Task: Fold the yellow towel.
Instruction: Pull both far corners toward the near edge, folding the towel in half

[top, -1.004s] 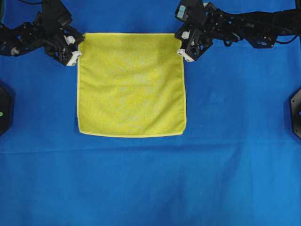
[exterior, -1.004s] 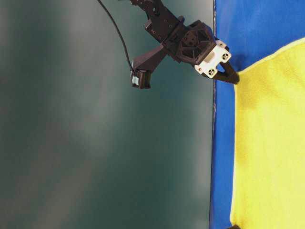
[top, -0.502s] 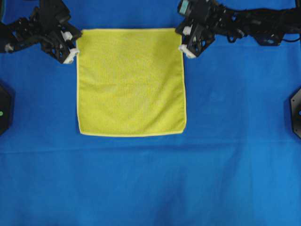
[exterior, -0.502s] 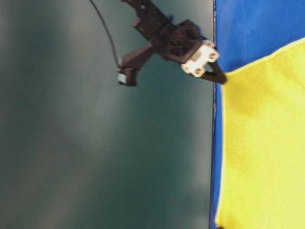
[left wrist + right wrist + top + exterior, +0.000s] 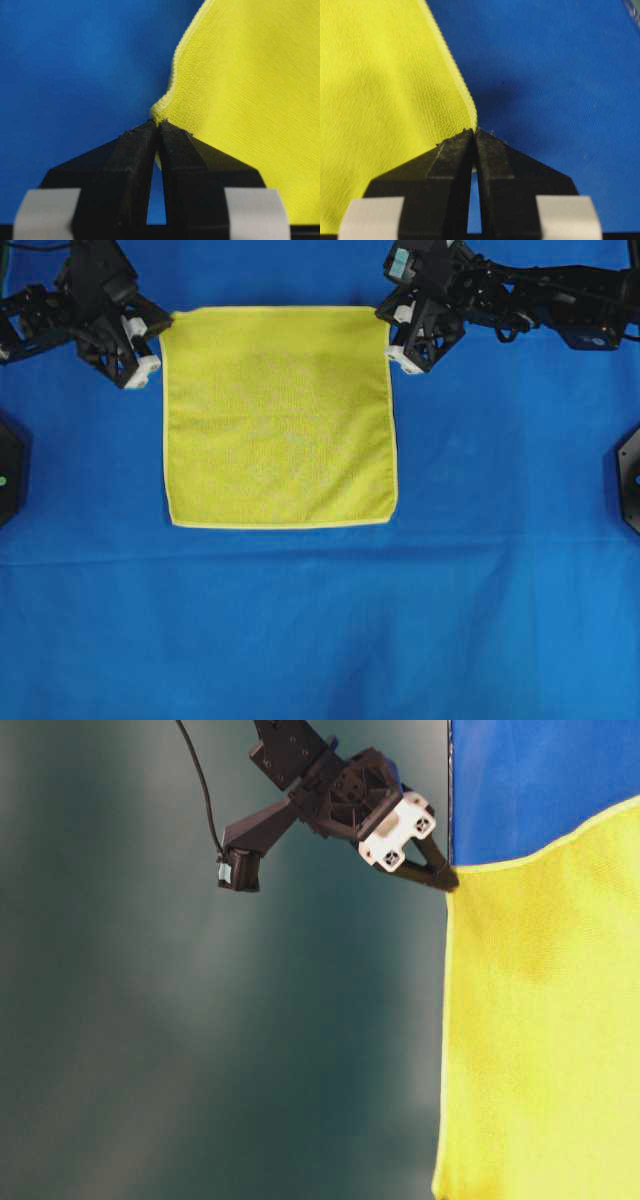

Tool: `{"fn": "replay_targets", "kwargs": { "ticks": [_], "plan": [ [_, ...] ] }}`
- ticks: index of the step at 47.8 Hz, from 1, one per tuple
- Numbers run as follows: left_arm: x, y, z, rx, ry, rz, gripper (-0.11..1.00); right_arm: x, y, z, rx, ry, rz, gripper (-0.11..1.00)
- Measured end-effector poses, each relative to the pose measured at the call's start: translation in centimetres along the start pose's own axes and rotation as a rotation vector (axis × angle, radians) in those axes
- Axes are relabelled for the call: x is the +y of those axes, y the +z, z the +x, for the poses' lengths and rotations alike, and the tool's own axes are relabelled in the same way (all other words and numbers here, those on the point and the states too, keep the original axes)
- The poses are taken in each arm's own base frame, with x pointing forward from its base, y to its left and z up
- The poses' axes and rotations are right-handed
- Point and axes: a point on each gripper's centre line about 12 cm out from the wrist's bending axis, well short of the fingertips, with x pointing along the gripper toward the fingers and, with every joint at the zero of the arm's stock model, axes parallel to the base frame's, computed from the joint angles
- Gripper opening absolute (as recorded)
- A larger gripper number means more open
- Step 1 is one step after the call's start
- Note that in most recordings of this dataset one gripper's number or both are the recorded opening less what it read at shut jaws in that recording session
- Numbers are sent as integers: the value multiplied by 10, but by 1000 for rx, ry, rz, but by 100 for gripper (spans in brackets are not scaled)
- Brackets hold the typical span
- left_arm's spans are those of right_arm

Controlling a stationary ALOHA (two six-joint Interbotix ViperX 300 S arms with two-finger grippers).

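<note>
Two far corners of the square, bright yellow-green microfibre towel [image 5: 278,416] are pinched by the two black grippers, one corner each. The towel's far left corner is clamped between the closed tips of the left gripper [image 5: 159,123], as is shown in the left wrist view, where the pale stitched hem is seen bunched right at the tips. The far right corner is gripped in the same way by the right gripper [image 5: 473,132], its jaws pressed together on the hem. In the overhead view the left gripper [image 5: 158,332] is seen at the towel's far left and the right gripper [image 5: 389,332] at its far right, with the towel spread square between them over the large blue cloth [image 5: 320,630] that covers the table. In the table-level view one gripper [image 5: 447,880] is seen raised, holding a towel corner, and the yellow fabric is seen hanging from it in front of the blue cloth.
</note>
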Motion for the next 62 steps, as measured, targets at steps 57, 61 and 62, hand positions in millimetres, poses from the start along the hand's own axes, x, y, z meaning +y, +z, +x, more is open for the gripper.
{"fn": "replay_targets", "kwargs": {
  "ticks": [57, 61, 62],
  "plan": [
    [-162, -49, -64, 155, -516, 181, 2, 160, -46, -63, 96, 336, -138, 2],
    [-161, -48, -63, 152, -512, 176, 4, 160, -45, -63, 87, 337, -135, 2],
    [-161, -48, -62, 154, -510, 173, 7, 160, -44, -63, 84, 337, -133, 2]
  ]
}}
